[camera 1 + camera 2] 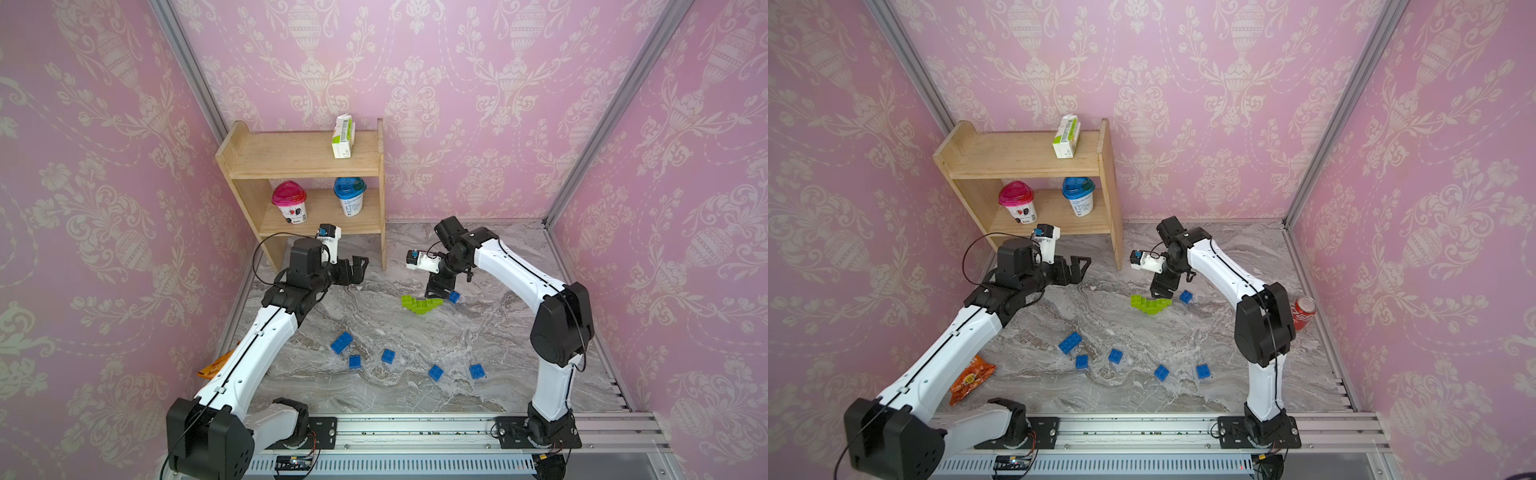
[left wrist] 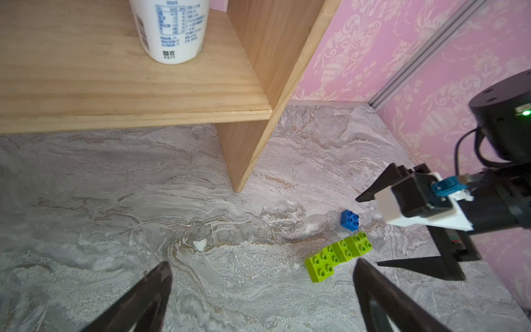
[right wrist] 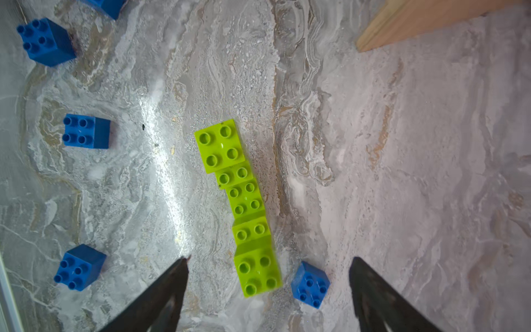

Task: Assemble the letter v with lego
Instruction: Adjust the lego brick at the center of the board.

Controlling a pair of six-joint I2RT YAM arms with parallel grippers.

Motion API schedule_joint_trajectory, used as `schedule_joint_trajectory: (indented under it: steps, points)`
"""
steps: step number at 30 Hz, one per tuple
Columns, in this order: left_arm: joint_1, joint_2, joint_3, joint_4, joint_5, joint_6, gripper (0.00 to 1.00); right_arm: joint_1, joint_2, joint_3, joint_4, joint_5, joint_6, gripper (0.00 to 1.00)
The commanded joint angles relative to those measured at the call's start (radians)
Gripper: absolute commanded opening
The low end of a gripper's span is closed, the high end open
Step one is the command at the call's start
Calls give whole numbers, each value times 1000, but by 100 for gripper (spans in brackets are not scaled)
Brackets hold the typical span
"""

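A lime-green lego assembly (image 1: 420, 303) (image 3: 238, 201) of stepped bricks lies on the marble tabletop, with one blue brick (image 1: 454, 296) (image 3: 310, 284) beside its right end. Several loose blue bricks (image 1: 388, 356) are scattered nearer the front. My right gripper (image 1: 437, 293) (image 3: 269, 260) hangs open just above the assembly's end and that blue brick, touching neither. My left gripper (image 1: 358, 272) (image 2: 262, 266) is wide open and holds nothing, raised near the shelf's foot, left of the assembly (image 2: 339, 255).
A wooden shelf (image 1: 303, 166) stands at the back left with a pink-lidded cup (image 1: 289, 203), a blue-lidded cup (image 1: 350, 196) and a carton (image 1: 343, 137). A red soda can (image 1: 1304, 311) stands at the right edge. An orange snack bag (image 1: 971, 378) lies front left.
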Motion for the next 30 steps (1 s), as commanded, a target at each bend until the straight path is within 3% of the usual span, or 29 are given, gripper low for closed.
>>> schedule_joint_trajectory:
  steps: [1, 3, 8, 22, 30]
  points:
    - [17, -47, -30, -36, -16, -52, 99, 33, 60, 36, -90, 38, -156, 89]
    - [26, -63, -33, -39, -20, -44, 99, 39, 96, 51, -92, 45, -161, 82]
    - [37, -73, -25, -33, -20, -32, 99, 50, 160, 83, -100, 36, -148, 78]
    - [44, -73, -34, -11, -19, -23, 98, 71, 252, 89, -65, 46, -132, 74]
    - [48, -73, -38, -7, -22, -17, 98, 73, 267, 85, -51, 43, -120, 61]
